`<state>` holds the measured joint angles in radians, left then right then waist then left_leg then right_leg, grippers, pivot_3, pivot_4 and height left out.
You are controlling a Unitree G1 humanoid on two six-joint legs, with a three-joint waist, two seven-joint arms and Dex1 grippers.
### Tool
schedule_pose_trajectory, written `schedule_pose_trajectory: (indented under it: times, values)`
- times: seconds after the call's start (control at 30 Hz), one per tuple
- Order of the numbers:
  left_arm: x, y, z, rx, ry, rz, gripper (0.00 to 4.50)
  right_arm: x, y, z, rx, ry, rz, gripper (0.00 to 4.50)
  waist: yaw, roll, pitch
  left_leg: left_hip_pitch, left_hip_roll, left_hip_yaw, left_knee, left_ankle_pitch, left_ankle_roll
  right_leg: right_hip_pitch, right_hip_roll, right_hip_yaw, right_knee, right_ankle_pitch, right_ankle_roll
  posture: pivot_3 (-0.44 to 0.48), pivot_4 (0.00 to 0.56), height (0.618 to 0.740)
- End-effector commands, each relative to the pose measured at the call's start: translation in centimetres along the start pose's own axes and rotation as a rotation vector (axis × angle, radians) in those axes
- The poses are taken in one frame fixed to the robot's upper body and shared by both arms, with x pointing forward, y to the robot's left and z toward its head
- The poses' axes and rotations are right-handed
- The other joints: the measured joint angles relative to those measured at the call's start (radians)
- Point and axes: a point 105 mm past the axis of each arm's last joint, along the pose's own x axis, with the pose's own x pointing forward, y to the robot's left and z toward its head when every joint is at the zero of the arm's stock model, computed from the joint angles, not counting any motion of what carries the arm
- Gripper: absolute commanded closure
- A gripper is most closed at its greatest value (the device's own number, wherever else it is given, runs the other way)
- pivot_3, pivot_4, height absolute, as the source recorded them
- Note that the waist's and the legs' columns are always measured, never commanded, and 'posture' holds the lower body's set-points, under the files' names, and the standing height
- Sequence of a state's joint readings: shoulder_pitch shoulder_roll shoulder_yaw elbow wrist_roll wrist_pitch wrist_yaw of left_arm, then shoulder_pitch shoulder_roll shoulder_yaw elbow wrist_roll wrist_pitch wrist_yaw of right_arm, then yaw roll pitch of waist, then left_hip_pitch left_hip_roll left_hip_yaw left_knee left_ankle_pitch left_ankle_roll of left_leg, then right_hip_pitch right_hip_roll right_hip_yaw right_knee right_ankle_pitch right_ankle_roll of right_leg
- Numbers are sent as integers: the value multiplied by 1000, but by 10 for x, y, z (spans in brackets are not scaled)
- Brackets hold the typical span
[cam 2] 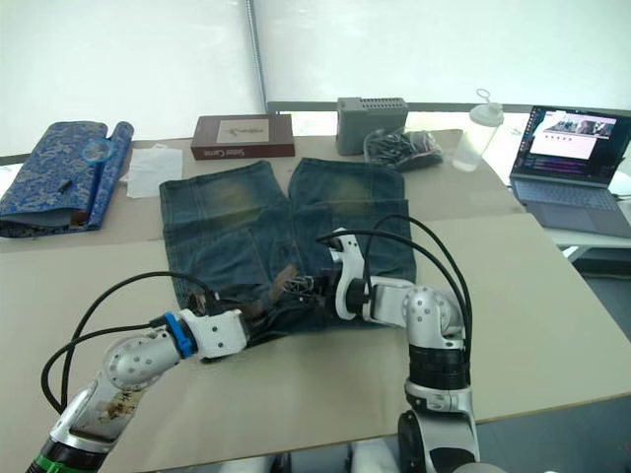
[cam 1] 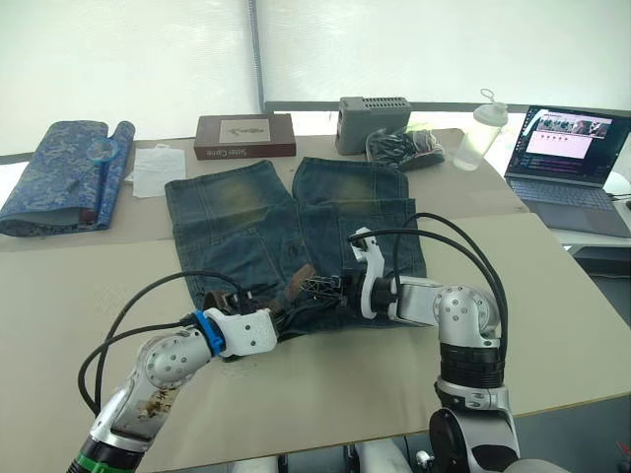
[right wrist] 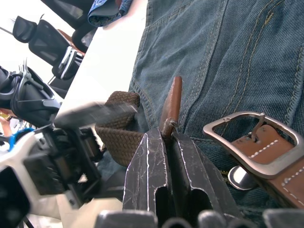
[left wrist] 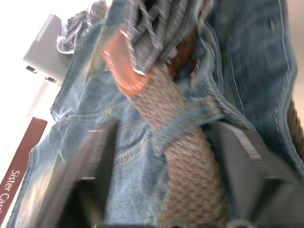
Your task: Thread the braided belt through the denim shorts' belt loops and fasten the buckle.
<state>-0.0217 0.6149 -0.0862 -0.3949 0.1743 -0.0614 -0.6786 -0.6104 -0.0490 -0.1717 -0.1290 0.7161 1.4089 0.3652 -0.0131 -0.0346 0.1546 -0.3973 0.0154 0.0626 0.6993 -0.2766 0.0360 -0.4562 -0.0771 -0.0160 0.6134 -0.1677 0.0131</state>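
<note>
While the right gripper point(right wrist: 167, 137) pinches the braided belt point(left wrist: 190, 156)'s leather tip, left gripper point(left wrist: 164, 142) sits spread astride the strap at the denim shorts point(cam 1: 246, 222)' waistband. Belt's floppy, grippy; hold near stiff tip, buckle point(right wrist: 254, 140) alongside.

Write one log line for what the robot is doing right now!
right gripper: shut on braided belt tip | left gripper: open astride belt | buckle: unfastened, lying on denim shorts
</note>
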Motion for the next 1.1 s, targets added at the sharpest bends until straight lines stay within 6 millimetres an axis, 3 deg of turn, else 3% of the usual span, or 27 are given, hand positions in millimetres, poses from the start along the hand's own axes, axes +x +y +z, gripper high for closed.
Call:
schedule_pose_trajectory:
  times: [0.03,0.2,0.37,0.53,0.63,0.73,0.87,0.9,1.1]
  values:
    - [-15,-4,20,-262,-75,-73,26,-4,14,15,-36,-62,38,4500,-3,0,0,0,0,0,0,0,0,0,0,0,0,0,0,0,150,740]
    - [-21,-9,40,-610,-129,-172,26,-9,7,23,-8,-122,-6,4500,0,0,0,0,0,0,0,0,0,0,0,0,0,0,0,0,150,740]
    - [-5,-24,27,-595,-5,-235,26,-13,2,25,-2,-142,-58,4500,-1,0,0,1,-1,0,0,0,0,1,1,0,0,0,1,0,150,740]
    - [-9,-32,11,-606,58,-243,26,-20,-4,30,-5,-179,-110,4500,-6,0,0,1,-1,0,-2,0,0,0,2,1,-1,0,0,0,150,740]
    - [-20,-27,16,-672,3,-218,800,-24,-6,33,-6,-203,-126,4500,-5,0,0,1,-1,0,-3,0,0,0,2,1,-1,-1,0,0,150,740]
    - [-31,-19,21,-724,-27,-185,2135,-28,-7,35,-6,-220,-137,4500,-4,0,0,1,0,0,-3,0,0,0,1,1,-1,-1,0,0,150,740]
    - [-47,-16,9,-652,66,-169,4068,-31,-9,38,0,-242,-148,4500,-1,1,1,1,-1,0,-3,0,0,0,1,1,-1,-1,0,0,150,740]
    - [-47,-20,-2,-616,126,-165,4459,-31,-9,40,3,-249,-148,4500,0,1,1,1,-1,0,-3,0,0,0,1,1,-1,-1,0,0,150,740]
    - [-52,-51,-53,-539,354,-197,4459,-35,-11,44,1,-267,-161,4500,0,2,1,2,-1,0,-3,0,0,0,1,1,-2,-1,0,0,150,740]
